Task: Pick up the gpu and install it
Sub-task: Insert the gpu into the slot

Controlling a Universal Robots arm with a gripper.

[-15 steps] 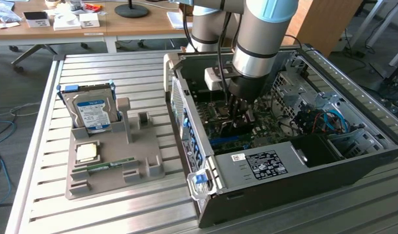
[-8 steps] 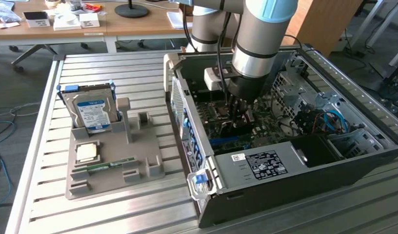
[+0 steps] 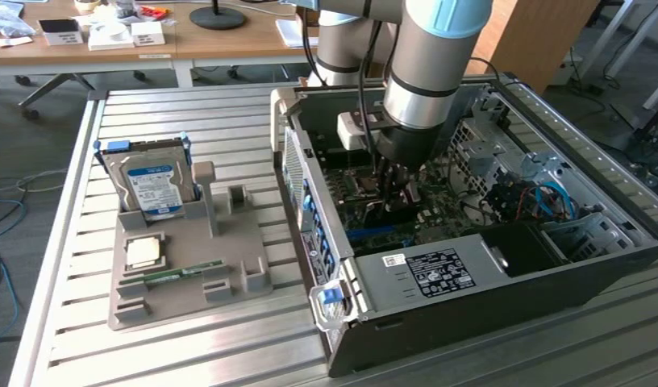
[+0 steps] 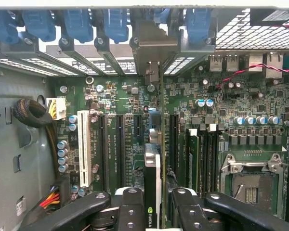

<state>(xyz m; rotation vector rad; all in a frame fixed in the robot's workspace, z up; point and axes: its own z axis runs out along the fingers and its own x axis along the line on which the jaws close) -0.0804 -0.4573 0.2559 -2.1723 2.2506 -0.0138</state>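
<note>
On the exterior view's left, a hard drive [image 3: 152, 185] is standing in a grey holder [image 3: 189, 278]; rightward, inside the open case [image 3: 501, 298], the gripper [image 3: 399, 189] is clamping the gpu [image 4: 152, 173] edge-on over the motherboard [image 4: 111, 96], long axis pointing at the rear slots [image 4: 106, 57].

Inside the open case [image 3: 501, 322], a tight lane around the gpu [image 4: 153, 178], between bare black slots [image 4: 119, 149] and RAM sticks [image 4: 193, 159].

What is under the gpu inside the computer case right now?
The gpu, held edge-on by the gripper, is over the green motherboard, between black expansion slots. Whatever lies directly beneath is covered by the card itself.
</note>
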